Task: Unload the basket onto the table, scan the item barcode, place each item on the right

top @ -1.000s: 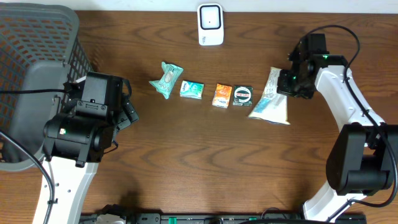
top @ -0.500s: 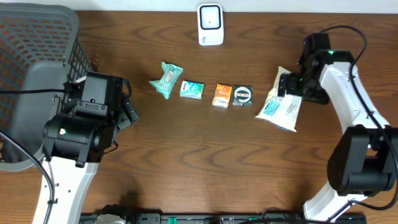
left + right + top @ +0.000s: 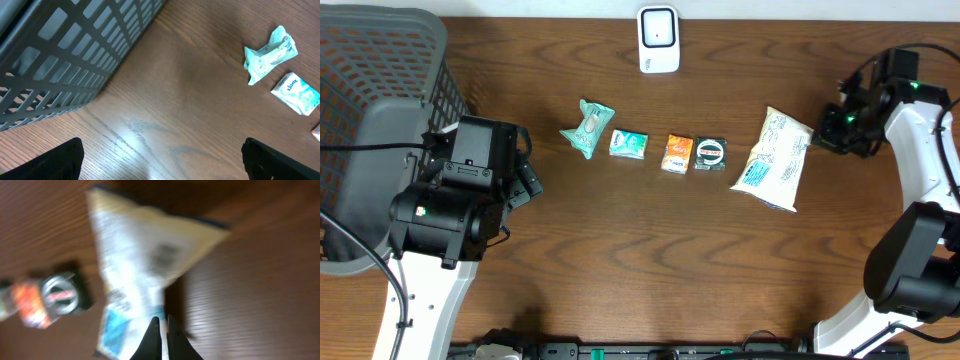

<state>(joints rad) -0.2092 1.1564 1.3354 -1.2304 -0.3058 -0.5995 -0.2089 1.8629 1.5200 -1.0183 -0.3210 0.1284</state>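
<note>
A dark wooden tabletop (image 3: 620, 250) is seen from above, with a white barcode scanner (image 3: 658, 40) standing at its far edge and a grey plastic mesh basket (image 3: 370, 100) at the left. A white crinkled snack bag (image 3: 775, 160) with a blue label panel lies flat at the right end of a row of small goods, just beside a black square packet (image 3: 710, 153). The right end effector (image 3: 161, 322) is pressed together and holds nothing; it hangs apart from the bag, off its right edge. In the blurred right wrist view the tips are seen over the bag's lower part. The left end effector (image 3: 161, 145) is spread wide and empty near the basket. The bag is judged to be the item to be scanned, and it is not yet lifted. For the step to be done well, the fingers should first be opened, and the bag pinched along one edge, clear of any printed code. The barcode cannot be made out here, so both faces may need to be shown. The bag should be carried to the scanner, its code turned squarely to the window, and held steady, since crinkled film can bend the bars.
</note>
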